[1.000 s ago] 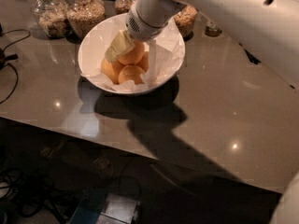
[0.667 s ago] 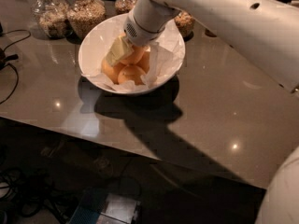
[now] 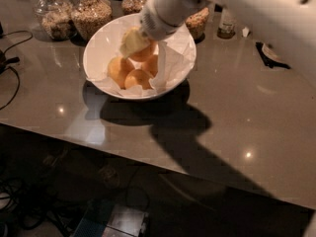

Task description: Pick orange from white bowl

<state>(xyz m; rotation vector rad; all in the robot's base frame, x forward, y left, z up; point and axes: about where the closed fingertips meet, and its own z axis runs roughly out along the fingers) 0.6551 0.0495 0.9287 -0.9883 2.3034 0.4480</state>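
The white bowl, lined with crumpled white paper, stands on the dark table toward the back. Several oranges lie in it: one at the left, one at the front, one at the right. The orange at the back is partly covered by my gripper, which reaches down into the bowl from the upper right and is closing its fingers around it. The white arm crosses the top right of the view and hides the bowl's far rim.
Glass jars of grains stand in a row behind the bowl, with another jar and a small bottle to the right. Cables lie at the left. A dark flat object lies at the right. The table's front edge runs across the lower view.
The gripper and wrist have risen slightly within the bowl, and more of the oranges beneath now show. The bowl has stayed in place.
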